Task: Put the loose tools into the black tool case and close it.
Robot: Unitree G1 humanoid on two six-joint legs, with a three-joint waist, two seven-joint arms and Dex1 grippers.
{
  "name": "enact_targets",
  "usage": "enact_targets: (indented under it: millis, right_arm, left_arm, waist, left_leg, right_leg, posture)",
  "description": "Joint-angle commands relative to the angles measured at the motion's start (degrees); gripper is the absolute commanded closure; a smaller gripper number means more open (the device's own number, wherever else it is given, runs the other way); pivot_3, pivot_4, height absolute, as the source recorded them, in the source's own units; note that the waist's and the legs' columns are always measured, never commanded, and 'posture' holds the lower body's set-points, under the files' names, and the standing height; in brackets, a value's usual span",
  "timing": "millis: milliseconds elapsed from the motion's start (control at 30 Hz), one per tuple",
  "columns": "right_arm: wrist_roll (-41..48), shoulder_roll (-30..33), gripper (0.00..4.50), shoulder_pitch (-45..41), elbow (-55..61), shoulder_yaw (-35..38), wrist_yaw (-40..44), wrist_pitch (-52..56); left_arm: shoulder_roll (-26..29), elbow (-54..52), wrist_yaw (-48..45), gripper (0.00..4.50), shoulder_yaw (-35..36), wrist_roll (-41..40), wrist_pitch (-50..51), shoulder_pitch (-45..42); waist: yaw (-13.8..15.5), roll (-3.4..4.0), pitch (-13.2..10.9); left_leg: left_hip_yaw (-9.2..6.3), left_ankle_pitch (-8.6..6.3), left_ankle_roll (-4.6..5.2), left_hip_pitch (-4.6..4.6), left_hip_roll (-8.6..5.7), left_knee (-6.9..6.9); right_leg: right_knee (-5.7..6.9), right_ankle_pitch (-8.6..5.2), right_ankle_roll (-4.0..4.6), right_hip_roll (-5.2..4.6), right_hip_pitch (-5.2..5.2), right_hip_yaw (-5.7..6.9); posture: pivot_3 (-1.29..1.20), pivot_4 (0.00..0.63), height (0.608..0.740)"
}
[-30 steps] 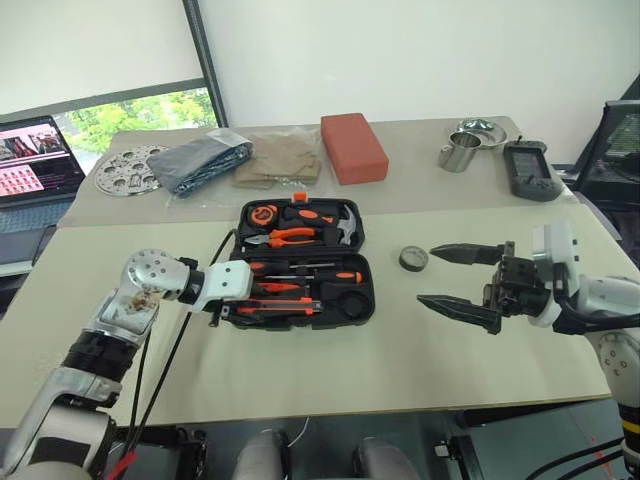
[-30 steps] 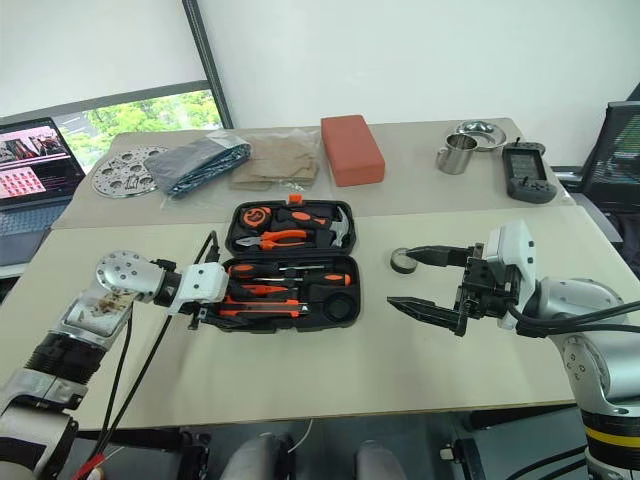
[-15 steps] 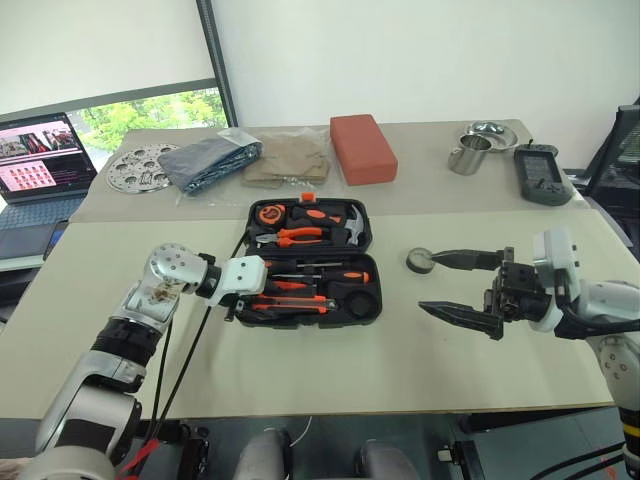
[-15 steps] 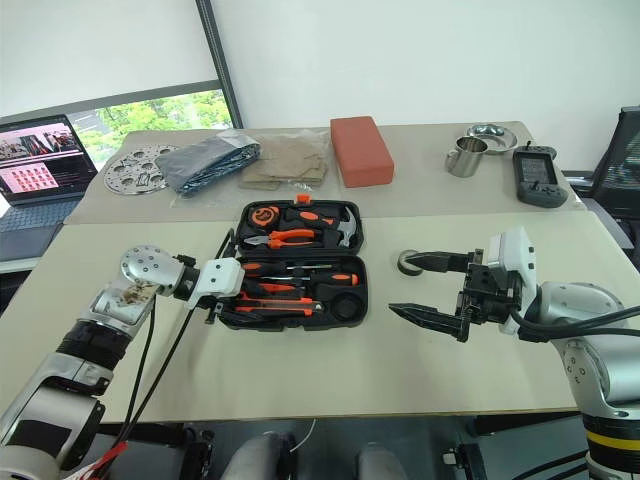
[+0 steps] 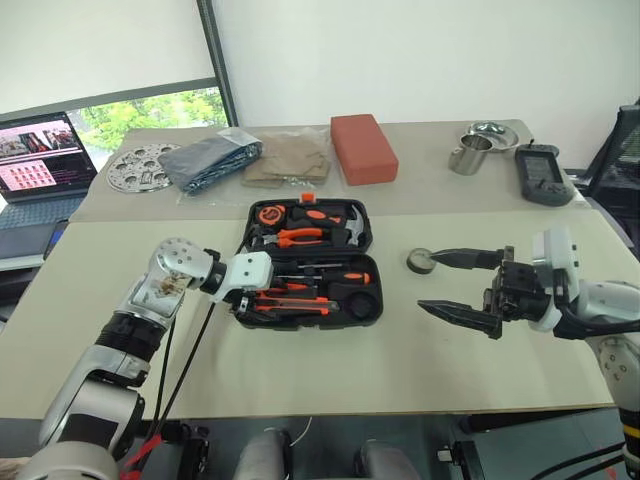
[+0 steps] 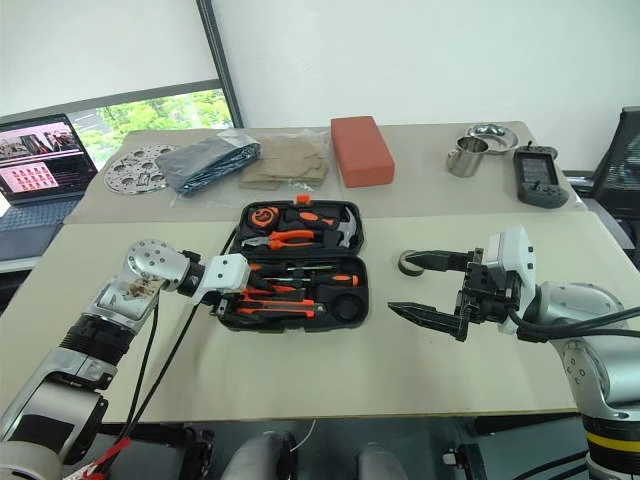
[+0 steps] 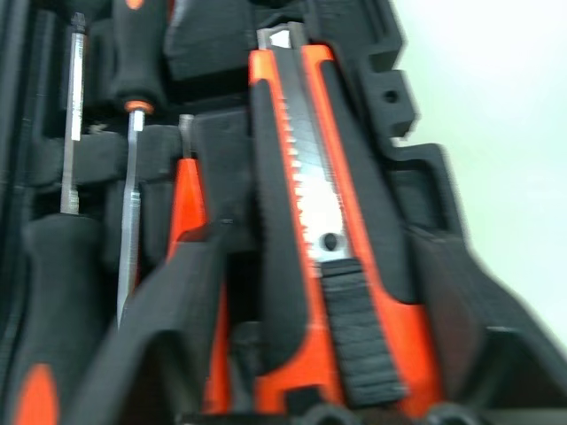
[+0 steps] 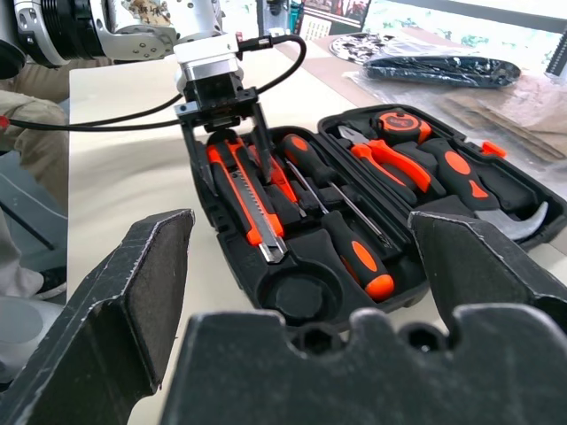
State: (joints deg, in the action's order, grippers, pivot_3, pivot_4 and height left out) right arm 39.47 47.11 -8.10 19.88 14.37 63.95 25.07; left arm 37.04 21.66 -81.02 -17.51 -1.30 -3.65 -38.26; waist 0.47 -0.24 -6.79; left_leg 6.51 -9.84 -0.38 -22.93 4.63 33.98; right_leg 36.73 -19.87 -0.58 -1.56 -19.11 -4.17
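While the black tool case (image 5: 308, 263) sits wide open in the middle of the worktop (image 5: 330, 375), most of the filling job looks done. The near half holds the two orange-and-black screwdrivers (image 8: 345, 239), the slim orange screwdriver (image 7: 188, 208) and the utility knife (image 7: 306, 221), all lying in their moulded slots. The far half has the pliers (image 5: 293, 237), hammer (image 5: 340, 222) and tape measure (image 5: 265, 213).

The left claw (image 8: 223, 113) is right over the knife end of the case, its fingers spread to either side of the knife with gaps showing, so I'd say it's open and not gripping anything. Looks to me like the knife is seated in its slot and the claw is free of it.

What's left is the small dark tape roll (image 5: 419, 261), lying loose on the worktop to the right of the case, just beside the tip of the upper finger of the right claw (image 5: 458, 284). That claw is spread wide and empty, pointing back toward the case. The round recess (image 8: 297, 293) at the right end of the near half is empty, and my guess is that's where the roll goes.

So next move, as I read it: the right claw needs to shift over and come down around the roll, pinch it, carry it left and drop it into that round pocket. The left claw has to clear out of the case first. Then the lid gets folded over and the orange latch (image 5: 307, 198) pressed shut.
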Motion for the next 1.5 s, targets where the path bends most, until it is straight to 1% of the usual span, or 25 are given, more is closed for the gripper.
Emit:
enact_targets:
  millis: [33,133,233,333,433,533,633,700,733,767,800,933,1067,1267,1500]
  right_arm:
    - [0.91,0.5,0.0,0.1,2.1,2.2,-0.04,-1.05]
    - [0.83,0.56,0.0,0.07,1.92,2.1,0.03,-1.1]
    - [0.83,0.61,0.0,0.08,1.85,2.1,0.14,-1.11]
    - [0.66,0.47,0.0,-0.15,1.61,1.77,0.18,-1.22]
    - [0.56,0.35,0.0,-0.36,1.55,1.51,0.14,-1.26]
    - [0.48,0.18,0.0,-0.53,1.41,1.26,0.18,-1.41]
    - [0.41,0.0,0.0,-0.95,1.33,0.87,0.05,-1.39]
    - [0.42,-0.06,0.0,-1.2,1.42,0.69,-0.14,-1.25]
    - [0.42,-0.09,0.0,-1.25,1.5,0.66,-0.23,-1.18]
    - [0.41,-0.11,0.0,-1.34,1.53,0.59,-0.31,-1.13]
    - [0.41,-0.12,0.0,-1.38,1.58,0.57,-0.39,-1.1]
    - [0.64,-0.06,0.0,-1.08,2.08,0.86,-0.73,-0.94]
    - [0.63,-0.1,0.0,-1.09,2.19,0.83,-0.97,-0.89]
    - [0.71,-0.07,0.0,-0.56,2.48,1.18,-1.24,-0.92]
    - [0.55,-0.2,0.0,0.11,2.55,1.32,-1.28,-1.29]
  left_arm:
    - [-0.97,-0.56,0.84,0.02,0.09,-0.11,-0.53,0.13]
    - [-1.67,-2.39,1.39,0.02,2.79,-3.26,0.93,-0.28]
    - [-1.2,-5.63,0.49,0.02,4.8,-6.84,4.07,-0.26]
    - [1.57,-9.34,-2.65,0.02,5.32,-9.41,8.3,0.83]
    - [3.65,-10.31,-4.13,0.02,5.16,-9.48,8.6,1.7]
    - [2.44,-8.25,-1.89,0.02,6.39,-9.45,7.4,0.97]
    - [-0.48,-5.22,1.18,0.02,6.89,-8.73,3.92,0.4]
    - [-2.48,-3.14,2.68,0.54,7.19,-8.54,1.49,0.32]
    - [-3.25,-2.32,3.04,0.59,7.16,-8.46,0.3,0.44]
    - [-3.95,-1.67,3.13,1.15,7.2,-8.7,-0.32,0.6]
    - [-4.72,-0.87,3.24,1.42,7.27,-8.99,-0.99,0.85]
    - [-7.21,4.2,2.27,2.94,6.72,-9.02,-5.42,1.44]
    - [-8.85,7.27,0.05,4.49,6.76,-9.79,-7.17,0.84]
    - [-9.54,13.46,-0.65,4.49,6.12,-7.22,-12.28,-0.04]
    - [-9.5,18.02,-0.3,4.49,4.41,-4.09,-17.92,-0.49]
  waist:
    - [-0.01,0.0,0.0]
    - [-0.01,-0.02,-0.01]
    - [0.02,-0.04,-0.03]
    - [-0.08,-0.04,-0.03]
    - [-0.55,-0.02,-0.02]
    - [-0.62,-0.03,-0.03]
    - [-0.46,-0.03,-0.03]
    - [-0.31,-0.04,-0.03]
    - [-0.29,-0.04,-0.03]
    - [-0.28,-0.04,-0.03]
    - [-0.28,-0.04,-0.03]
    - [-0.46,-0.03,-0.02]
    - [-0.47,-0.04,-0.03]
    - [-0.44,-0.03,-0.03]
    - [-0.48,-0.01,-0.01]
  left_leg:
    - [0.0,-0.01,0.02,0.0,0.0,0.0]
    - [0.0,-0.01,0.02,-0.04,0.01,0.0]
    - [0.01,-0.01,0.02,-0.13,0.01,0.03]
    - [0.01,-0.01,0.01,-0.22,0.02,0.11]
    - [0.02,-0.01,0.01,-0.18,0.05,0.1]
    - [0.02,0.01,0.0,-0.16,0.08,0.1]
    - [0.01,0.01,-0.01,-0.19,0.06,0.13]
    - [0.0,0.01,0.0,-0.21,0.05,0.16]
    - [-0.01,0.0,0.0,-0.22,0.05,0.18]
    - [0.0,0.0,0.0,-0.23,0.05,0.18]
    - [0.0,0.0,0.01,-0.23,0.05,0.18]
    - [0.01,0.0,0.01,-0.21,0.06,0.18]
    - [0.02,0.0,0.0,-0.23,0.06,0.18]
    - [0.02,0.0,0.0,-0.23,0.05,0.18]
    - [0.02,0.0,0.0,-0.2,0.05,0.18]
  right_leg:
    - [0.0,0.0,0.0,0.0,0.0,0.0]
    - [0.0,0.0,0.0,0.01,-0.03,0.0]
    - [0.01,0.0,0.0,0.02,-0.08,0.02]
    - [0.01,0.0,0.0,0.05,-0.1,0.04]
    - [0.02,0.0,0.0,0.12,-0.1,0.02]
    - [0.04,0.0,0.0,0.15,-0.1,0.04]
    - [0.03,0.0,0.0,0.12,-0.09,0.04]
    - [0.03,0.0,0.0,0.12,-0.08,0.04]
    - [0.03,0.0,0.0,0.12,-0.08,0.03]
    - [0.02,0.0,0.0,0.12,-0.08,0.03]
    - [0.03,0.0,0.0,0.13,-0.09,0.03]
    - [0.03,0.0,0.0,0.15,-0.09,0.03]
    - [0.04,0.0,0.0,0.15,-0.09,0.04]
    - [0.04,0.0,0.0,0.15,-0.09,0.04]
    - [0.05,0.0,0.0,0.15,-0.07,0.04]
  posture:
    - [0.0,0.15,0.74]
    - [0.0,0.15,0.74]
    - [0.0,0.15,0.74]
    - [0.0,0.15,0.74]
    - [0.0,0.15,0.74]
    - [0.0,0.15,0.74]
    - [0.0,0.15,0.74]
    - [0.0,0.15,0.74]
    - [0.0,0.15,0.74]
    - [0.0,0.15,0.74]
    - [0.0,0.15,0.74]
    - [0.0,0.15,0.74]
    - [0.0,0.15,0.74]
    - [0.0,0.15,0.74]
    - [0.0,0.15,0.74]
